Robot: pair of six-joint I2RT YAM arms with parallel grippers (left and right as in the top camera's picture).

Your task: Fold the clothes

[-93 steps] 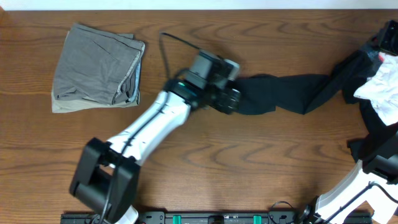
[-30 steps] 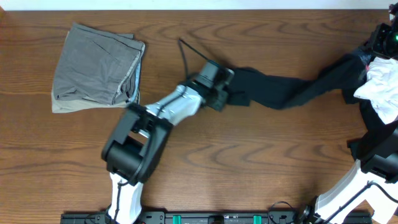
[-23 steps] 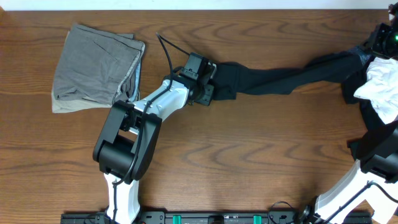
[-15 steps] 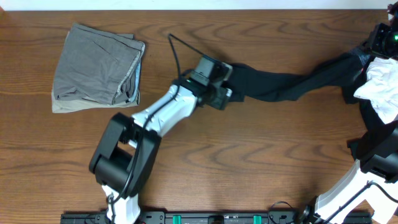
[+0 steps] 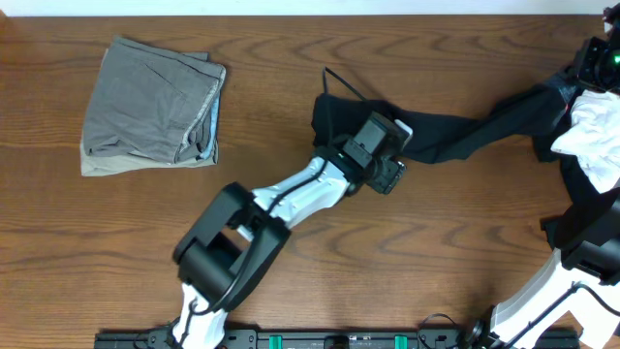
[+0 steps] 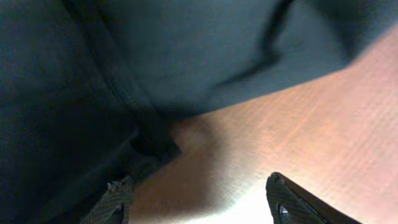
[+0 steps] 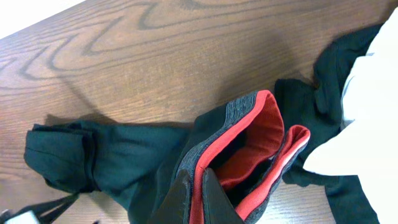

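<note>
Overhead: flattening long black limp garment [image 5: 446,136]
Our left fingers [image 6: 292,202] apart, right fingers [image 7: 214,208] clamped on red-and-grey band [image 7: 249,124]; we'd tug evenly.

White-shelled left arm [image 5: 300,194], black joints [image 5: 228,257], thin black cable [image 5: 341,81], dark textured claw fingertips [image 6: 115,200].
</note>
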